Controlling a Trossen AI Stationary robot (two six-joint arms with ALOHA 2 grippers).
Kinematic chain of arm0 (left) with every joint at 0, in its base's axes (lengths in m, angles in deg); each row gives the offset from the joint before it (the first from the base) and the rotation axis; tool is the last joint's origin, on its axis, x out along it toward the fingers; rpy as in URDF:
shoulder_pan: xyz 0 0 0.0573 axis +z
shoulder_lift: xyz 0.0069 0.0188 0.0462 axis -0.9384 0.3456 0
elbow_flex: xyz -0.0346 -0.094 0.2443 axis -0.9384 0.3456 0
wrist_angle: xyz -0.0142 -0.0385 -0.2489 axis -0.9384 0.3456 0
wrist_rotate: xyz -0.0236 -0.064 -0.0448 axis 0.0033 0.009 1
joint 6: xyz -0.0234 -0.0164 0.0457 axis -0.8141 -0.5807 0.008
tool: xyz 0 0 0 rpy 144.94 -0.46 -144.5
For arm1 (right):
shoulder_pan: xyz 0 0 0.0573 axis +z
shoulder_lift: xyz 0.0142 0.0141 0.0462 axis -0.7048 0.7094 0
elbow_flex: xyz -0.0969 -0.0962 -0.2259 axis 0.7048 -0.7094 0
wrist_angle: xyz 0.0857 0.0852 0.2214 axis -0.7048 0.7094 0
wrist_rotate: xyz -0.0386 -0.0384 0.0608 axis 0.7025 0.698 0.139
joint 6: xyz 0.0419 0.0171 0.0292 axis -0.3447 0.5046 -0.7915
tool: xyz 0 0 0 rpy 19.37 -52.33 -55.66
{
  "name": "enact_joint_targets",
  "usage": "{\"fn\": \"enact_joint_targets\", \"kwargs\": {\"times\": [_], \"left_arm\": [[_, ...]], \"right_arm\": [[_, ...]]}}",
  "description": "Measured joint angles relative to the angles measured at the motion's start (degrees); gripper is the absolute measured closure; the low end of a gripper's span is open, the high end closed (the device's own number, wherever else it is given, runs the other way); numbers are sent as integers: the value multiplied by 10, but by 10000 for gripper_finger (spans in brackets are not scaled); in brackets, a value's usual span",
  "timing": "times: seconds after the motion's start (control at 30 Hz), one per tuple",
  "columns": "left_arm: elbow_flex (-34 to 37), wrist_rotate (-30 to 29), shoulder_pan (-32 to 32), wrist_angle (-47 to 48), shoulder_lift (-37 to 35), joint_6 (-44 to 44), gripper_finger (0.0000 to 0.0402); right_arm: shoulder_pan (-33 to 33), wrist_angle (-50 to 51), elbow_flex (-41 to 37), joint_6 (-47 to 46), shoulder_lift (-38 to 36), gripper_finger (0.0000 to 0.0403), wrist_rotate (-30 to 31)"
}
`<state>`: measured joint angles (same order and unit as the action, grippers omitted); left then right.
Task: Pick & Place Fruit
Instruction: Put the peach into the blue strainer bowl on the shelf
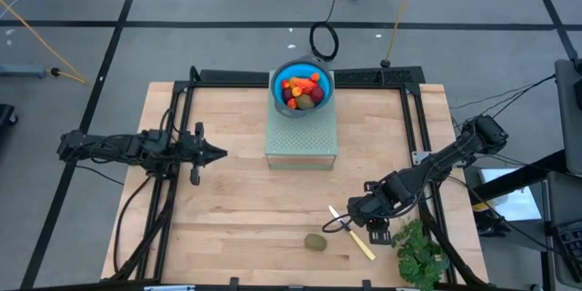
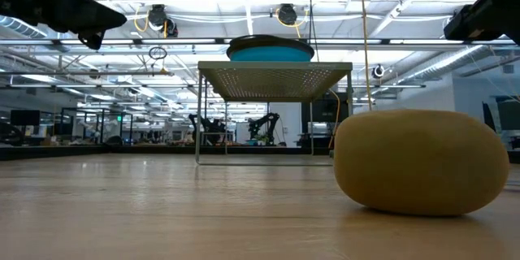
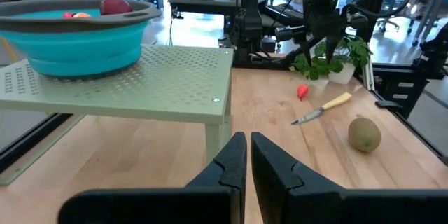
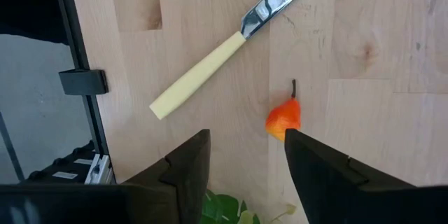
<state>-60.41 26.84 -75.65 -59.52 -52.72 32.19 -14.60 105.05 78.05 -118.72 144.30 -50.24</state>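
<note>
On the raised perforated stand (image 1: 301, 141), blue bowl (image 1: 302, 90) already holds several fruit pieces. Two remain on the table (image 1: 245, 209): kiwi (image 1: 315, 242) near front edge, small orange-red piece (image 4: 283, 118) beside the knife (image 4: 231, 40). Right gripper (image 4: 245, 157) hovers above that piece, jaws apart, empty. Left gripper (image 3: 248, 161) waits at left, jaws closed.

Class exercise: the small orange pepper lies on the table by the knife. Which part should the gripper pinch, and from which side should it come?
Probably pinch the pepper across its plump body, not the thin dark stem, coming straight down. It lies flat on the bare table, apart from the knife, and the open right gripper hangs above it, one finger at its edge.
</note>
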Motion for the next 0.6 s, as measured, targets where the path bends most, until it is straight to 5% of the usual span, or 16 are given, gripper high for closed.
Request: {"fn": "enact_joint_targets", "kwargs": {"times": [0.6], "left_arm": [[0, 0, 0, 0, 0, 12, 380]], "right_arm": [[-2, 0, -1, -21, 0, 224, 30]]}}
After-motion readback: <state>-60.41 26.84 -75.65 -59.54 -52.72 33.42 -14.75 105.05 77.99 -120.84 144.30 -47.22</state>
